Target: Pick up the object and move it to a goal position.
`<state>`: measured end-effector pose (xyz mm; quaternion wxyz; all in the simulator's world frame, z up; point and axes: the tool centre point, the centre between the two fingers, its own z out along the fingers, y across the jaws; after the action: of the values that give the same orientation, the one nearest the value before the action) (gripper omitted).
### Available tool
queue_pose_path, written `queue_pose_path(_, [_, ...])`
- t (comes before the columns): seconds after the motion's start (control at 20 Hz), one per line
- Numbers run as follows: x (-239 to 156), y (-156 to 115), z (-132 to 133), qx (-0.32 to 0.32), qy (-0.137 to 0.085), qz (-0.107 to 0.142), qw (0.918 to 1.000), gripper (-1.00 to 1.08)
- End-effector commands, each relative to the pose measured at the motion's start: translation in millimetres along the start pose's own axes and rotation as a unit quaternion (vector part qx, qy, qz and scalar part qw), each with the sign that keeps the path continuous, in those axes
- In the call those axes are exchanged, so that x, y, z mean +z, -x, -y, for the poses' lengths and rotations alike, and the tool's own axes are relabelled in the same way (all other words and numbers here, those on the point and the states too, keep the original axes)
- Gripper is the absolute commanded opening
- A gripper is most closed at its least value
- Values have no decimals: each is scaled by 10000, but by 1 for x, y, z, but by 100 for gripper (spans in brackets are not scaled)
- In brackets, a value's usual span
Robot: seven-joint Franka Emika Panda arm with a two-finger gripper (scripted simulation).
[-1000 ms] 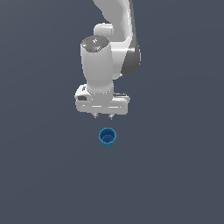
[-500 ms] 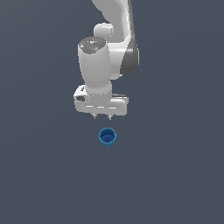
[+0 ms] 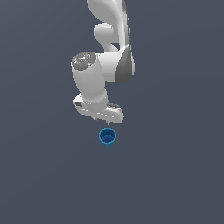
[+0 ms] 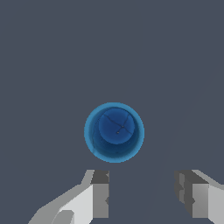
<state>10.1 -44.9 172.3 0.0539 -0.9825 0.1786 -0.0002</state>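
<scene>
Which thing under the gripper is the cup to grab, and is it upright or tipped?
Only one thing is there: the blue cup. It stands upright, hollow inside facing up, apart from the open gripper.

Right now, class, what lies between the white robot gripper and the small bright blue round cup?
Nothing: only bare grey floor separates the open gripper from the cup, clearest in the wrist view.

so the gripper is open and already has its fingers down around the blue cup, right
Not quite. The gripper is open, but its fingers are not around the blue cup. The wrist view shows the cup lying clear of both fingers, untouched, and the exterior view shows the gripper above it.
</scene>
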Motion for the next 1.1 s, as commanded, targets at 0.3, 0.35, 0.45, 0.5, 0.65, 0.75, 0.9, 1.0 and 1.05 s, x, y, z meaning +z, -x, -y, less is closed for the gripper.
queue_pose_path(0.3, [44, 2, -12, 1551, -336, 471, 9862, 28])
queue_pose_path(0.35, [48, 3, -13, 1693, -363, 517, 9835, 28])
queue_pose_path(0.45, [55, 3, -15, 1943, -408, 597, 9783, 28])
queue_pose_path(0.5, [58, 4, -16, 2051, -427, 631, 9758, 28])
queue_pose_path(0.65, [66, 4, -18, 2305, -470, 714, 9693, 28])
queue_pose_path(0.75, [69, 5, -19, 2417, -489, 751, 9662, 28])
queue_pose_path(0.9, [71, 5, -19, 2501, -502, 779, 9638, 28])
queue_pose_path(1.0, [71, 5, -20, 2474, -495, 772, 9646, 28])
queue_pose_path(1.05, [71, 5, -19, 2474, -495, 772, 9646, 28])
